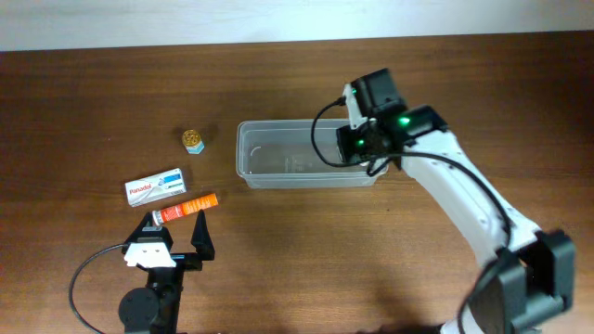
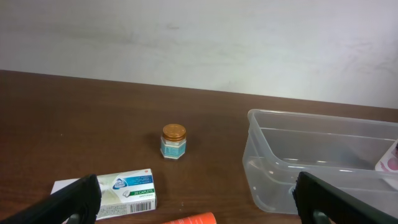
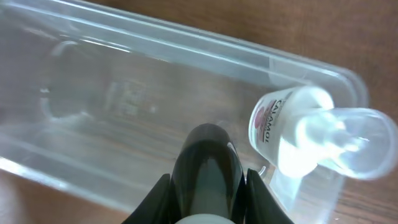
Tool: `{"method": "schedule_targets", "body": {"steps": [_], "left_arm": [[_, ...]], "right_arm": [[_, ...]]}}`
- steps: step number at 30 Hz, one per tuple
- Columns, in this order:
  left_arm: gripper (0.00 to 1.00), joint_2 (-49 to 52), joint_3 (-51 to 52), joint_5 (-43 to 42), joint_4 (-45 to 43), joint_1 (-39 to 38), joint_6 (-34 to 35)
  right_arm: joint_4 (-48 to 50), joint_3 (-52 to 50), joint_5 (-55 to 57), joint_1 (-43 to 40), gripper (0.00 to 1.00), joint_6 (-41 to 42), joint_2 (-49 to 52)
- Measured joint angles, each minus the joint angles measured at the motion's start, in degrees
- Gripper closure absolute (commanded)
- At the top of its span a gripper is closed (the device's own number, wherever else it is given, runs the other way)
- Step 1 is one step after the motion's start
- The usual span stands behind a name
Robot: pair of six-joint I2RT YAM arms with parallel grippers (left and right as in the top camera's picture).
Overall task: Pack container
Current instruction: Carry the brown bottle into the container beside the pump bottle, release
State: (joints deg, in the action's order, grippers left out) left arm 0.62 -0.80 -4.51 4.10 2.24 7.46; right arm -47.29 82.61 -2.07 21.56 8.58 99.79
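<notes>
Items as I see them from my station:

- Container [image 1: 306,156]: clear tub, mid-table, long side parallel to the far edge. A white spray bottle [image 3: 298,130] with a pink label sits inside at its right end; I cannot tell whether it stands upright.
- Right gripper [image 1: 369,148]: over the tub's right end, jaws clenched. On my wrist view a dark rounded shape sits between them, and I cannot tell what it is.
- Left gripper [image 1: 176,227]: near the front edge, left side, jaws released and holding nothing.
- Orange tube [image 1: 186,207]: just beyond the left fingertips.
- White medicine box [image 1: 155,187]: beside the tube, on the far side.
- Small gold-lidded jar [image 1: 193,141]: left of the tub, apart from it.
</notes>
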Motion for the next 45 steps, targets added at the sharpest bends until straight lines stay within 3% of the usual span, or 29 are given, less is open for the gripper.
{"method": "schedule_targets", "body": {"steps": [18, 45], "left_arm": [[0.01, 0.00, 0.00, 0.00, 0.00, 0.00, 0.00], [0.01, 0.00, 0.00, 0.00, 0.00, 0.00, 0.00]], "right_arm": [[2.12, 0.00, 8.33, 0.24, 0.78, 12.20, 9.22], [3.67, 0.00, 9.70, 0.24, 0.78, 14.16, 11.17]]}}
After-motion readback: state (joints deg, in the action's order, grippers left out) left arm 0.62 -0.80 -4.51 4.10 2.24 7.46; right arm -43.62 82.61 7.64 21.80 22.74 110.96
